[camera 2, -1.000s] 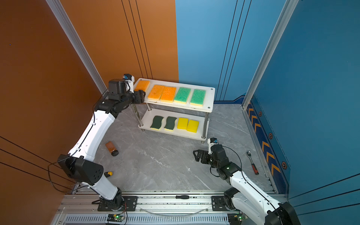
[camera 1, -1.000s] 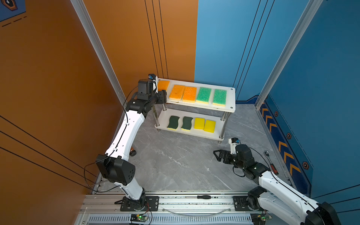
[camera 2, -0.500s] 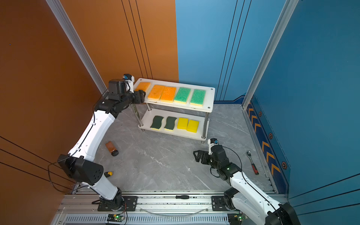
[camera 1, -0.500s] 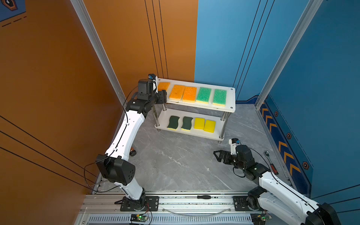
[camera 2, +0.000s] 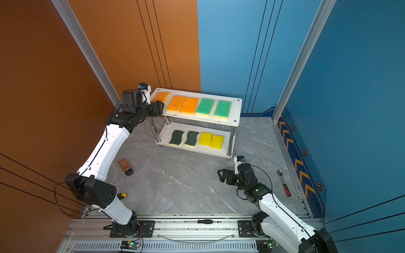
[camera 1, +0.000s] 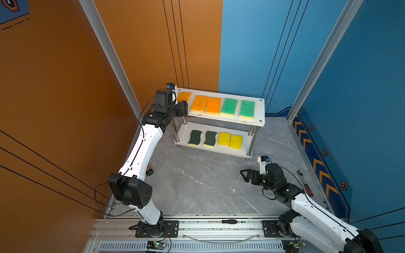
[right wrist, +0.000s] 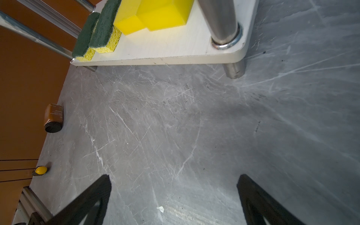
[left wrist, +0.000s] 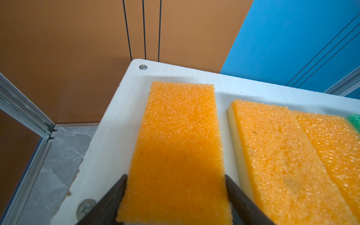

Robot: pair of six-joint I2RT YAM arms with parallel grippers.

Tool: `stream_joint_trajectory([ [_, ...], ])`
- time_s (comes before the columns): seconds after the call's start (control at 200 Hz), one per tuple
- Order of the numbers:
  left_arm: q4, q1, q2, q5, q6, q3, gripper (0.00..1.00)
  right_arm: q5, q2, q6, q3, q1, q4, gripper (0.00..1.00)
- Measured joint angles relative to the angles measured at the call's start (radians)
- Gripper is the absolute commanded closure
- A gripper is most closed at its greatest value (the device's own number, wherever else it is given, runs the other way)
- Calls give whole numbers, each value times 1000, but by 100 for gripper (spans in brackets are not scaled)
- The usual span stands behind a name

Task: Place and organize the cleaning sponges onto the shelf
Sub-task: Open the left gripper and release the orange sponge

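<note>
Grey floor (right wrist: 175,126), bottle (right wrist: 53,116) label illegible: L fingers (left wrist: 109,200) flank orange sponge (left wrist: 179,146), grip unclear; R fingers (right wrist: 101,187) open.

The white shelf (camera 1: 259,111) bears orange sponges (camera 1: 199,104), light-green sponges (camera 1: 229,107), dark-green sponges (camera 1: 195,137) and yellow sponges (camera 1: 224,138) over a grey, pale-veined desk (camera 1: 197,181) with a seemingly brown bottle (camera 2: 125,167).

nine sponges (camera 1: 229,107) lie flat in rows on the white two-tier shelf (camera 1: 260,112).

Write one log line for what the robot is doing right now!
left fingers: gripping end orange sponge on shelf top | right fingers: open, empty, over tabletop | sponges: nine shelved
</note>
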Motion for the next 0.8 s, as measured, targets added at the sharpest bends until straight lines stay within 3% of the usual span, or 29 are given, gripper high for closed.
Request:
stream_joint_trajectory([
  [0.801, 38, -14, -2, -11, -3, -22, 22, 0, -14, 7, -14, -13, 0, 0],
])
